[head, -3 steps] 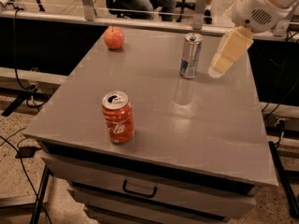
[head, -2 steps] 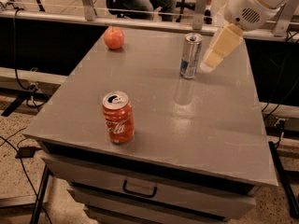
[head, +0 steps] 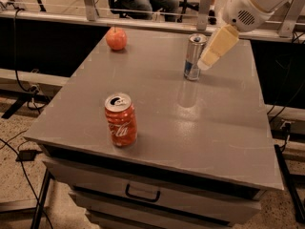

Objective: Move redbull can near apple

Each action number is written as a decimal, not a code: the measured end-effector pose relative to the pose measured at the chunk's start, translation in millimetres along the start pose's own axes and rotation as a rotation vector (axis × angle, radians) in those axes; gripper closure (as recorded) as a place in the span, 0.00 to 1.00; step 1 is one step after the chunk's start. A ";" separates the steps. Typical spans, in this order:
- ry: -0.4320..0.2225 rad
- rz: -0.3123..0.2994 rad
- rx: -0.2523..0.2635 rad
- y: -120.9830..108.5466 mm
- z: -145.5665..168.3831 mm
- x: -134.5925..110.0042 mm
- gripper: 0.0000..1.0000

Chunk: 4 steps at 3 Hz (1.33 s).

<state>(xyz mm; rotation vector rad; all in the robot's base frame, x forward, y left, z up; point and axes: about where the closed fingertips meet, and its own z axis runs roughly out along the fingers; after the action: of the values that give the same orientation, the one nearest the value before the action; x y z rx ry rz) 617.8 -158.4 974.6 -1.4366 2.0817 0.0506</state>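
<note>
Tall slim silver-and-blue metal redbull can (head: 194,57) stands upright on the far right part of the flat grey tabletop (head: 190,123). It is well apart from the small round red-orange apple (head: 116,38), which sits near the far left corner.

The cream-coloured gripper (head: 209,56), on a white arm entering from the upper right, is just beside the can's right side and angled down toward it. Whether it touches the can cannot be told here, but it is open.

Judgement: the can is not yet lifted. A side approach at body height suits a narrow can that tips easily, though a stray nudge could topple it.

The wider red Coca-Cola can (head: 121,120) stands near the front left, off the line from can to apple.
</note>
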 end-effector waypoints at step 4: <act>-0.164 0.129 -0.018 -35.4 44.2 -9.6 0.00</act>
<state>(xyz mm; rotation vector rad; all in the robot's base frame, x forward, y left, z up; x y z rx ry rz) 670.4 -149.3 953.7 -1.2622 2.0393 0.2313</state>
